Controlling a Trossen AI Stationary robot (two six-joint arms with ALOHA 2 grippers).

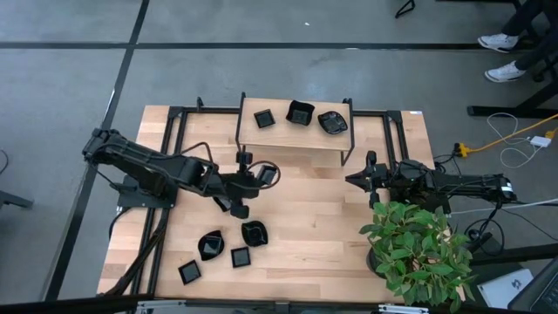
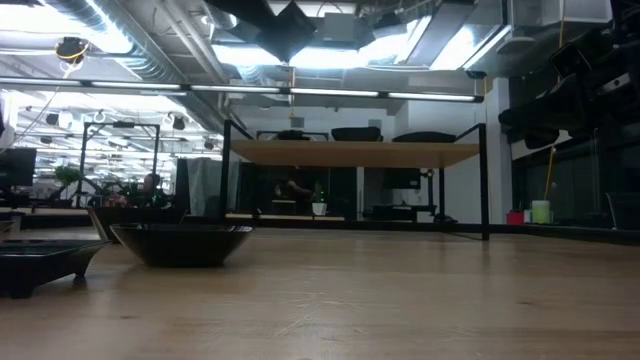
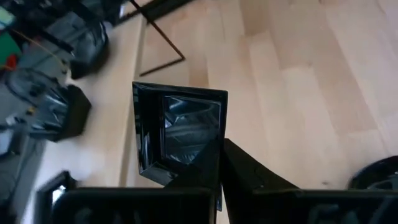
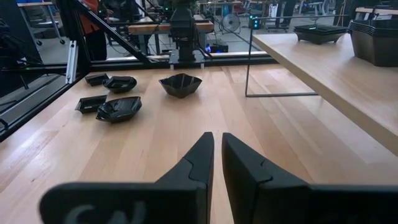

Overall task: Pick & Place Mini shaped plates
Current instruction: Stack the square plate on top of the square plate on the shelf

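My left gripper [image 1: 261,176] hangs over the middle of the table, shut on a small square black plate [image 3: 180,134], which also shows high up in the low view [image 2: 285,30]. Several more mini plates [image 1: 210,244] lie flat on the table near its front left. Three others [image 1: 300,113] rest on the wooden shelf [image 1: 296,139] at the far side. At the right, my right gripper [image 4: 217,155] waits shut and holds nothing. My left gripper pinches the square plate's rim [image 3: 211,146] between its two fingers, at one side near a corner. The plate is lifted clear of the table and tilted up on edge, its glossy hollow turned back toward the wrist.
The shelf stands on thin black metal legs [image 4: 249,68] across the far middle of the table. A potted green plant [image 1: 418,253] fills the front right corner. Bare wood [image 1: 323,218] lies between the loose plates and the right arm.
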